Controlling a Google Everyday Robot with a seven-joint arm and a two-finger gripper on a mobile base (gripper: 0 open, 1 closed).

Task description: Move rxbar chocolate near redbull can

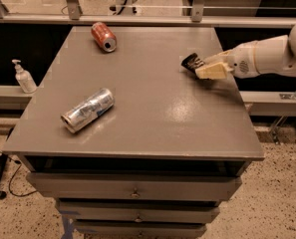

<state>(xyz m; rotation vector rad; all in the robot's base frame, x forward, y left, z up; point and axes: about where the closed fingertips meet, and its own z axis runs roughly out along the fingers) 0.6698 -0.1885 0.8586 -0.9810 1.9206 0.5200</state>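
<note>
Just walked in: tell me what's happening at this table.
The arm reaches in from the right, its gripper at the rxbar chocolate near the right edge of the table. The redbull can lies on its side at front left, far from the bar. A red soda can lies at the back.

The white arm [269, 58] reaches in from the right, its pincer [196, 67] clamped on the rxbar chocolate [189, 62].

text: none legible | pincer [197, 68]: over table [162, 113] right edge, at rxbar chocolate [189, 61]
</note>
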